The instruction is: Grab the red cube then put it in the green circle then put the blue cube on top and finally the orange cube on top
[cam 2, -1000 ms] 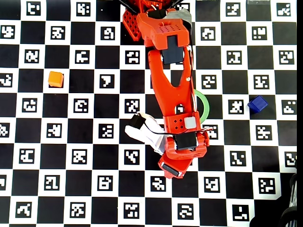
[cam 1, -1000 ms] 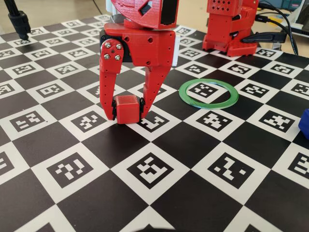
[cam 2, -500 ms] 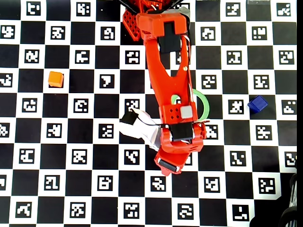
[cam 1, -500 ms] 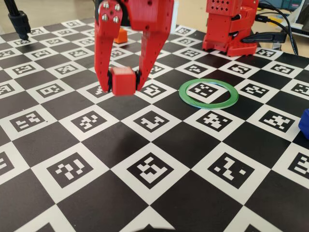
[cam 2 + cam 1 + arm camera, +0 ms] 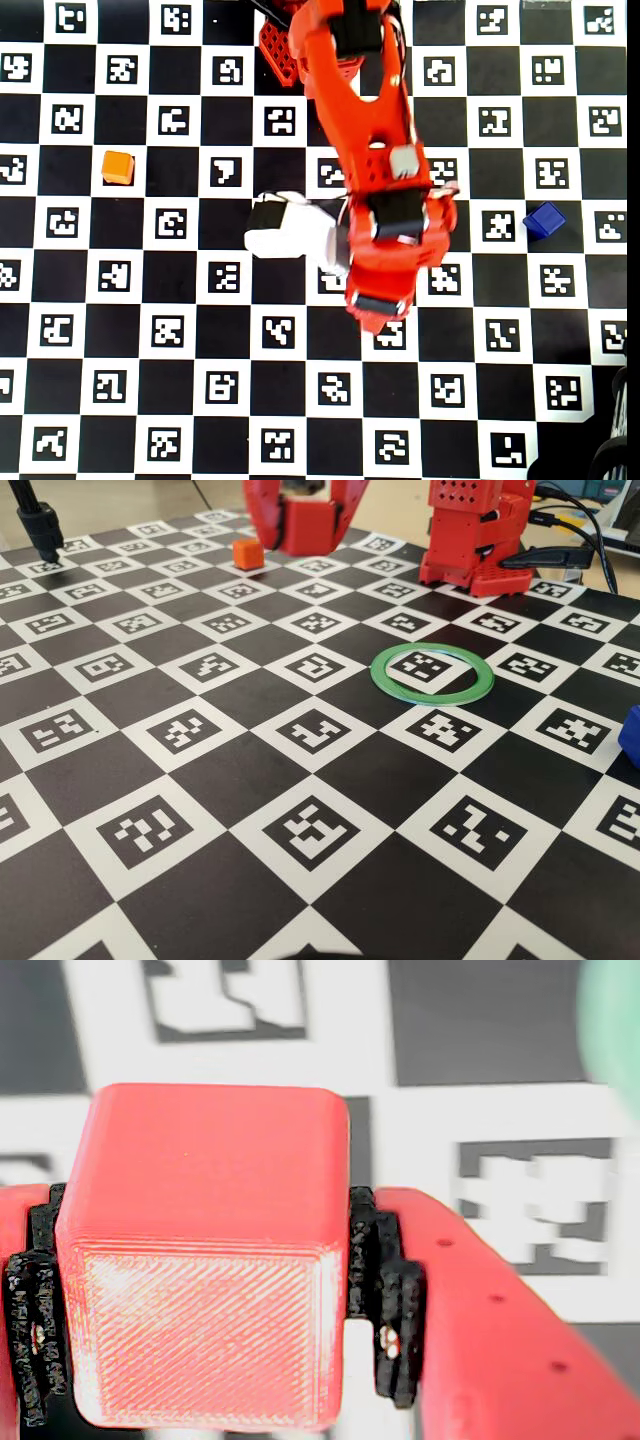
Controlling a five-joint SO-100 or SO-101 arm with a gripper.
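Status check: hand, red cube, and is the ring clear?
Hand shut on red cube, held off the board. Green circle empty. Blue cube and orange cube on the board, well apart.

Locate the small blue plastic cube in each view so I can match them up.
Fixed view: small blue plastic cube at the right edge, cut off, right of the flat green ring.
Wrist view: not in it.
Overhead view: right side, mid-height, on a black square.
Shared landmark: the small orange plastic cube.
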